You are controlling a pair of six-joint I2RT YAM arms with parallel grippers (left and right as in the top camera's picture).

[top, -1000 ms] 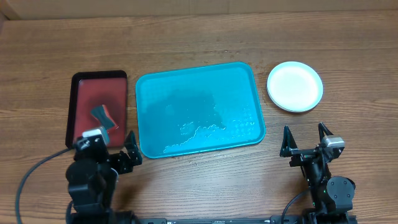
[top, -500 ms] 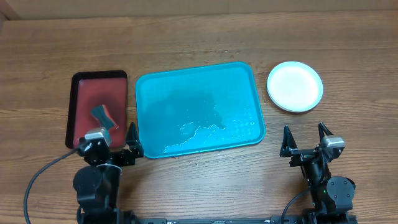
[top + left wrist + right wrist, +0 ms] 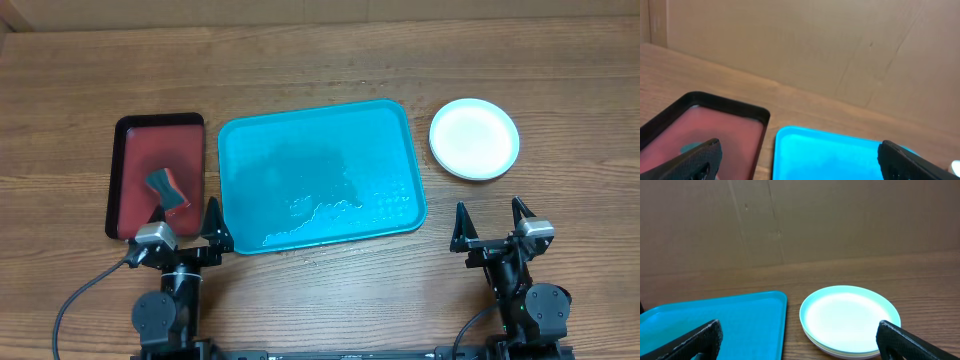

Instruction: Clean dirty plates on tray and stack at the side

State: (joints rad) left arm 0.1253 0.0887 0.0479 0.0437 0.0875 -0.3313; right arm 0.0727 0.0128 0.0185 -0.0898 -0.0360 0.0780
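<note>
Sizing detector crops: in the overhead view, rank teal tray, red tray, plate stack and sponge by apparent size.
1. teal tray, clearly the largest
2. red tray
3. plate stack, somewhat smaller than the red tray
4. sponge, smallest by far, lying on the red tray

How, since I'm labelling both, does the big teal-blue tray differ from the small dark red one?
The large teal-blue rectangular plastic tray is clearly bigger than the dark red black-rimmed tray. The teal tray lies lengthwise across the table; the red one runs front to back. The teal tray shows only wet-looking streaks; the red tray holds a small sponge-like block. Both are rounded rectangles with raised rims.
</note>
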